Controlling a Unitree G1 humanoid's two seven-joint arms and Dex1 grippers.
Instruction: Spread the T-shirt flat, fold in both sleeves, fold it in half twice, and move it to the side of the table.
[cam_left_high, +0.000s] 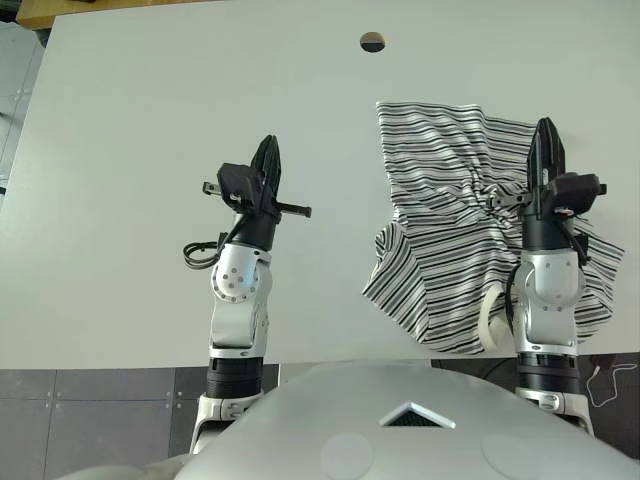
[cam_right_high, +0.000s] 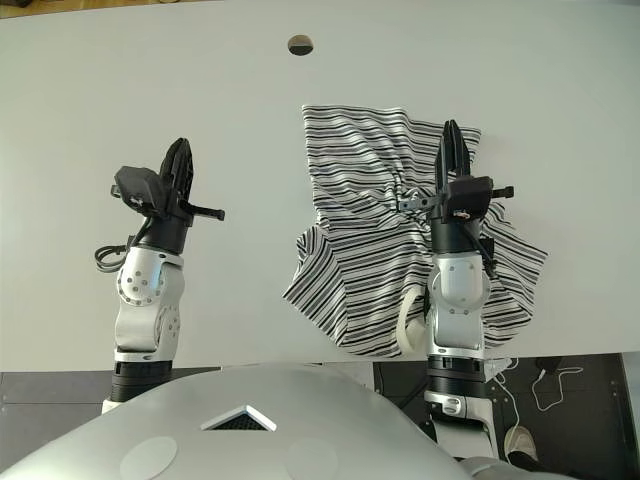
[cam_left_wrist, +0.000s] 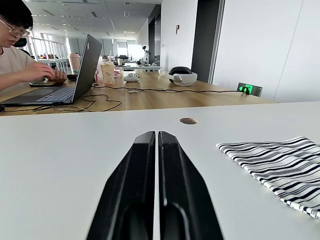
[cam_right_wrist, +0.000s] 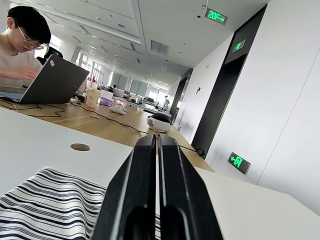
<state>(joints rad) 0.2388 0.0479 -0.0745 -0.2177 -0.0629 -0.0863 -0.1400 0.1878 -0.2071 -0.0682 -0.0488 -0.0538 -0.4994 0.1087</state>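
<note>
Two claws stand raised over the broad white worktop (cam_left_high: 150, 120), and each has its fingers pressed together with nothing between them. The wrist views show this plainly for both the left claw (cam_left_wrist: 156, 136) and the right claw (cam_right_wrist: 156, 137).

The black-and-white striped cotton T-shirt (cam_left_high: 440, 200) lies in a rumpled heap on the robot's right half of the worktop, reaching close to the near edge. Its creases run out from a puckered knot near the middle, so spreading it flat looks not yet done.

The right claw (cam_left_high: 545, 130) hangs directly above that heap, just beside the pucker. That seems a sensible station, since this arm has the cloth under it and could drop onto a hem or shoulder.

The left claw (cam_left_high: 268, 150) is over bare worktop, well apart from the T-shirt's left border. My guess is that it will need to cross toward the fabric before the two can pull the cloth taut between them.

A small round hole (cam_left_high: 372, 42) sits in the worktop beyond the shirt's far edge.
</note>
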